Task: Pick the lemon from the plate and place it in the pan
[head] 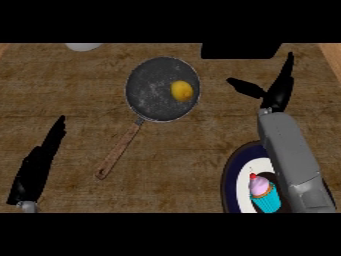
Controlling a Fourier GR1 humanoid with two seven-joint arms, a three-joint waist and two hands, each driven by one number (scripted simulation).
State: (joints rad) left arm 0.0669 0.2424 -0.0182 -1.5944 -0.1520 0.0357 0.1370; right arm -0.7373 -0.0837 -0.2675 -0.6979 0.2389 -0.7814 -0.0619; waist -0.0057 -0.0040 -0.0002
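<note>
Head view: right hand (276, 94) is up by the counter's (69, 105) far right part, just right of the pan (147, 97). Its fingers are straight and spread, the thumb sticks out toward the pan, and it holds nothing. It is apart from the pan rim, not touching. Lemon (181, 90) already lies inside the pan, right of its middle and close to the rim on the hand's side. Pan sits mid-counter toward the far edge, with its handle (118, 152) running down toward the near edge.

Judging by this, the placing looks done and what's left is to pull the hand away. To do that well, lift straight off and draw back to the right, keeping the thumb away from the pan rim so the pan doesn't shift and the lemon doesn't roll. Bring the right forearm (291, 155) back high over the plate (232, 175), since a cupcake (264, 192) stands on it right beside the arm.

Left hand (34, 170) rests at the near left edge, fingers straight, empty.

Hidden or hard to read:
- The forearm covers the plate's right half, and the near edge cuts off its bottom.
- Can't tell whether the arm touches the cupcake.
- A white round thing (83, 46) and a dark block (239, 50) are cut off at the far edge. Can't say what they are.
- How high the right hand is above the counter is unclear.
</note>
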